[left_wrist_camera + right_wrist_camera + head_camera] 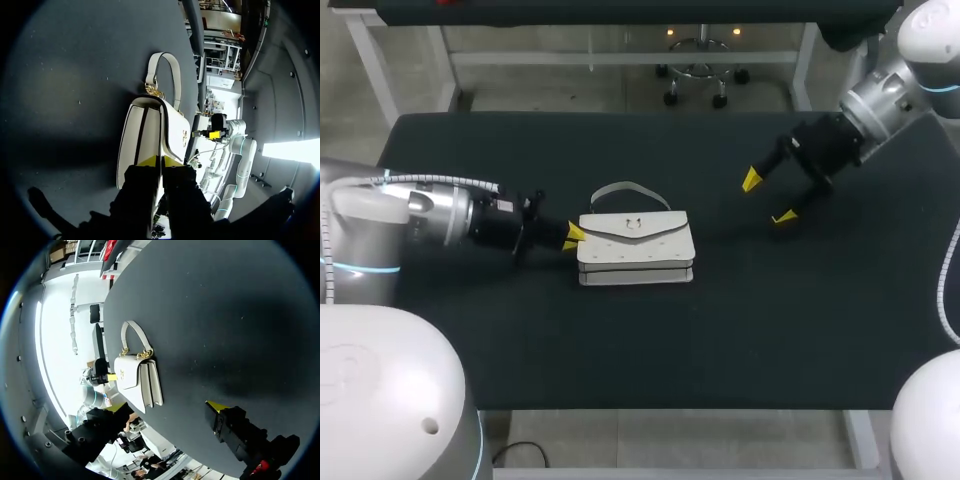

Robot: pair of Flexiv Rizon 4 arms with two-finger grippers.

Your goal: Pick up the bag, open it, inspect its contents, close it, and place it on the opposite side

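A white handbag (635,248) lies flat in the middle of the black table, its grey handle (630,190) pointing to the far edge. My left gripper (573,237) comes in low from the left and is at the bag's left end. In the left wrist view the left gripper (161,160) has its yellow tips pressed close on the thin edge of the bag (145,135). My right gripper (768,198) hangs open above the table, to the right of the bag and apart from it. The right wrist view shows both fingertips (217,406) and the bag (137,377) well ahead.
The table (770,330) is covered in black cloth and carries only the bag. Bare cloth lies on both sides of the bag and towards the near edge.
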